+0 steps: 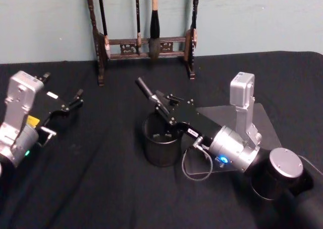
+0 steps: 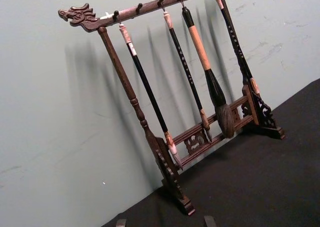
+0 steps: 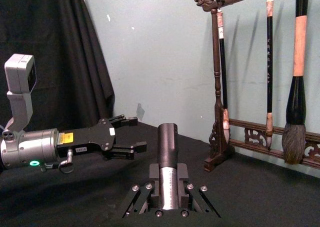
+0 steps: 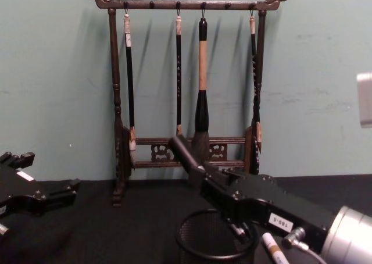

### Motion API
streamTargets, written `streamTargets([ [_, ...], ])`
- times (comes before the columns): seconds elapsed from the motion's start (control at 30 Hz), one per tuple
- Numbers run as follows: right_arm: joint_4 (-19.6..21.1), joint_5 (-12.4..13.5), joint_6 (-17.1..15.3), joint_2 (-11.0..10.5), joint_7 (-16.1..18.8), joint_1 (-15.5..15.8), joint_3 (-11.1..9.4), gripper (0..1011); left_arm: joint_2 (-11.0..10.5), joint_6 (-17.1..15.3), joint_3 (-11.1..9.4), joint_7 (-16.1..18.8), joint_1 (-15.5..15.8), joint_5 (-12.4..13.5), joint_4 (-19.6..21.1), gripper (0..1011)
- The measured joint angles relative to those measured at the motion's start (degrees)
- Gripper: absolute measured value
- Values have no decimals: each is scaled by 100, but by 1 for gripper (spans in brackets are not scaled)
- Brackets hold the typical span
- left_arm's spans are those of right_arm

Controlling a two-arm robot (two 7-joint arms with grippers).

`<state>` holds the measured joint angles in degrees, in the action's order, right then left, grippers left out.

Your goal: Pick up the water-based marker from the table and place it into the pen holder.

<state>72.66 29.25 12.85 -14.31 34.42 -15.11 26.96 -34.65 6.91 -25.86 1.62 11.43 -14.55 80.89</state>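
Water-based marker: clamped in the closed jaws of the right gripper, lifted clear of the table and poised over the pen holder. Tilted, with the dark capped end up and away from the robot, toward the brush rack. Pale silvery barrel gripped lower down, running back between the jaws in the right wrist view. Lower end hidden behind the gripper, so impossible to tell how close to the cup's rim.

Pen holder: upright on the black-draped table, near the middle, in front of the rack and apart from it. Round, black wire mesh, solid rim.

Right gripper: reaching in from the robot's right, above a clear sheet lying flat on the cloth, blue light glowing at the wrist.

Left gripper: parked low on the robot's left, well apart from the holder, jaws spread wide with nothing between them, green light at the wrist.

Brush rack: dark carved wood, standing at the far side of the table against a pale green wall, four brushes hanging from the top bar, one of them thick with a bushy tip.
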Motion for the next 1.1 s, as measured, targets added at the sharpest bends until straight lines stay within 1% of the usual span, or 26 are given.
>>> streamTargets([
  [0.27,-48,-146,142,34,-56,41,33,209,0,0,0,0,0,0,0,1001],
  [0.6,-60,-248,167,50,-79,77,55,209,0,0,0,0,0,0,0,1001],
  [1.03,-52,-246,167,51,-80,76,54,210,0,0,0,0,0,0,0,1001],
  [1.07,-52,-246,166,51,-80,76,54,216,0,0,0,0,0,0,0,1000],
  [1.1,-52,-244,166,51,-80,75,53,256,0,0,0,0,0,0,0,1001],
])
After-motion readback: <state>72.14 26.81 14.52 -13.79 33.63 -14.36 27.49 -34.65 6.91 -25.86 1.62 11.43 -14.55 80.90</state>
